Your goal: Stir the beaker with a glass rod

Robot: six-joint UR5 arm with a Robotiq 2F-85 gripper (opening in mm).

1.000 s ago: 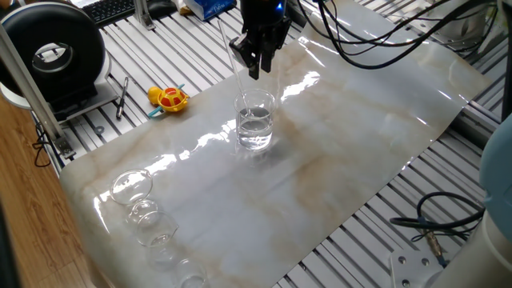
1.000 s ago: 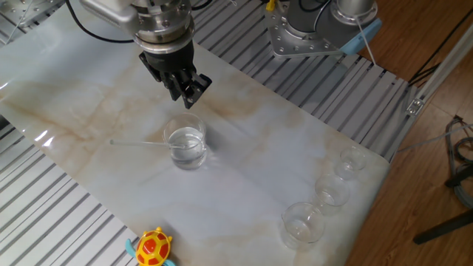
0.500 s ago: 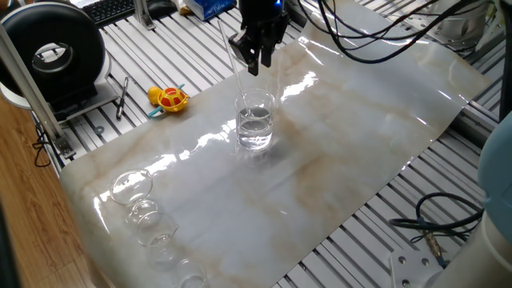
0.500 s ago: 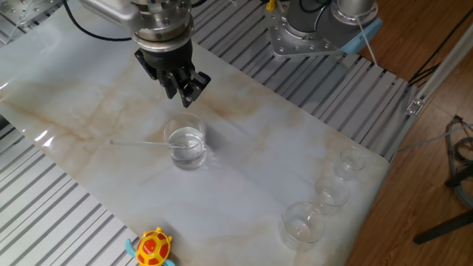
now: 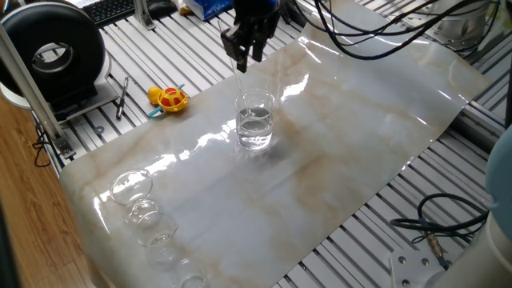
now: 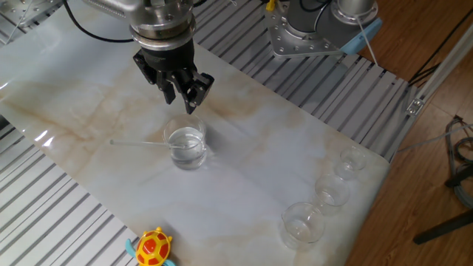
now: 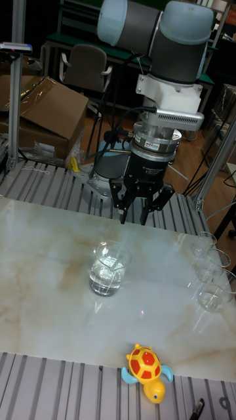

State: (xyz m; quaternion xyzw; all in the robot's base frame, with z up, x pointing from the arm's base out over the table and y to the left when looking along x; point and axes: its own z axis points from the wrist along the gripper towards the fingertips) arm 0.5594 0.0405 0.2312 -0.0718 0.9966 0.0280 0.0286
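Observation:
The beaker (image 5: 255,120) (image 6: 185,146) (image 7: 109,268) stands upright mid-mat, partly filled with clear liquid. The glass rod (image 6: 137,143) (image 5: 238,82) has one end in the beaker and leans over its rim, sticking out to one side with nothing holding it. I cannot make the rod out in the tall fixed view. My gripper (image 5: 244,56) (image 6: 180,101) (image 7: 140,216) hangs above and just behind the beaker, clear of the glass. It is open, and nothing is between its fingers.
Several small round glass vessels (image 5: 134,192) (image 6: 304,223) (image 7: 211,266) line one end of the marble mat (image 5: 360,152). A yellow and red toy turtle (image 5: 168,98) (image 6: 153,247) (image 7: 147,367) lies just off the mat. A black round device (image 5: 56,52) and a pen (image 5: 122,96) are nearby.
The gripper has risen and drawn back from the beaker, staying open. The beaker and the rod have not moved.

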